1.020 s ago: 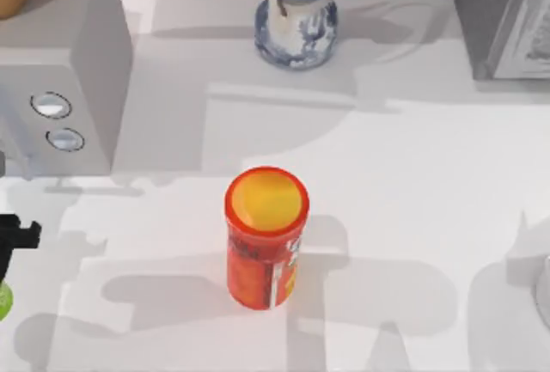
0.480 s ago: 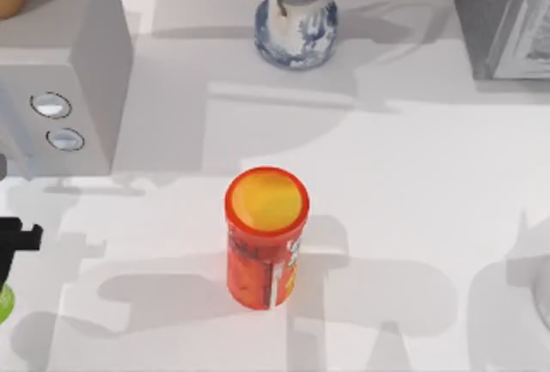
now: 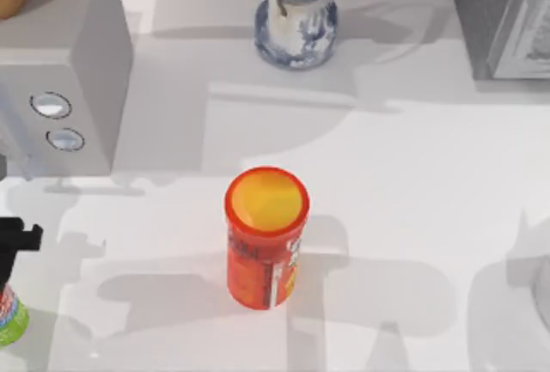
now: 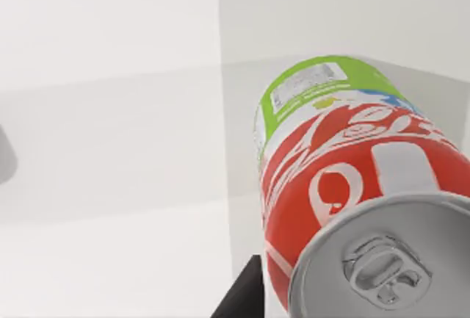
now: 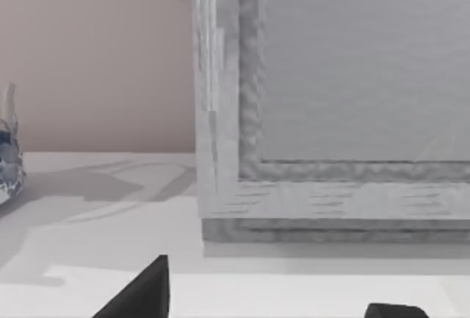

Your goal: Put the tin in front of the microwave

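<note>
- Since the earlier frames the tin (image 3: 10,318) is showing more of itself at the lower left edge of the top view: before, only a sliver of lime green was peeking in, and now its red band and green base are both appearing. The left pincer (image 3: 19,239) is sitting almost where it was, at the left edge just above the tin.
- The tin is lying near the front left corner of the worktop (image 3: 412,217), in front of the microwave (image 3: 60,88) but apart from it, with bare surface between them.
- In the left wrist view the tin (image 4: 352,186) is looming close, silver top and pull tab towards the camera, green base farther off, and a dark finger (image 4: 242,300) is showing beside it. Whether the left pincer is pinching the tin or standing spread, I cannot tell.
- The orange-red canister (image 3: 265,239) is standing upright mid-worktop, well to the right of the tin.
- A blue-and-white vase (image 3: 295,21) is standing at the back, and a darker grey box (image 3: 503,15) is occupying the back right corner.
- The right pincer (image 5: 279,296) is facing the darker grey box (image 5: 330,98), its dark fingertips standing spread apart.
</note>
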You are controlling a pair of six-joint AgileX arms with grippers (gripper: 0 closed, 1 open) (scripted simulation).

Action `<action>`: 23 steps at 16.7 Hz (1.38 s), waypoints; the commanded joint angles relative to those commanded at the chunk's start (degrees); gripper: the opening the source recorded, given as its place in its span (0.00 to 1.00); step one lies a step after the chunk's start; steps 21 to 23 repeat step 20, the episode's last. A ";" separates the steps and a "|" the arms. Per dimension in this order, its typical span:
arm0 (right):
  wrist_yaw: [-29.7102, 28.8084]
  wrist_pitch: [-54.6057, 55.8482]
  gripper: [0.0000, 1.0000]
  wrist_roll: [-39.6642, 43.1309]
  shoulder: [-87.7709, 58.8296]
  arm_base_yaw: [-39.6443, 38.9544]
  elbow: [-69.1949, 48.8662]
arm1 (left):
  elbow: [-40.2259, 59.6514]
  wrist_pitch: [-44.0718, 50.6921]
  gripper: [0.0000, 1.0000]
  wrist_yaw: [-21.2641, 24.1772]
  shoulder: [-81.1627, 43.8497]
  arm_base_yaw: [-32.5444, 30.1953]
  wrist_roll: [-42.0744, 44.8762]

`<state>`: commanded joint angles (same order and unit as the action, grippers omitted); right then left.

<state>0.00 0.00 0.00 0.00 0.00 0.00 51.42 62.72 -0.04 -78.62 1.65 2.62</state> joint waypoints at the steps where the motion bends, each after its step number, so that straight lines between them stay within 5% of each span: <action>1: 0.00 0.00 1.00 0.00 0.00 0.00 0.00 | 0.00 0.00 0.83 0.00 0.00 0.00 0.00; 4: 0.00 0.00 1.00 0.00 0.00 0.00 0.00 | 0.00 0.00 1.00 0.00 0.00 0.00 0.00; 23: 0.00 0.00 1.00 0.00 0.00 0.00 0.00 | 8.06 9.44 1.00 0.00 1.38 -0.15 -0.16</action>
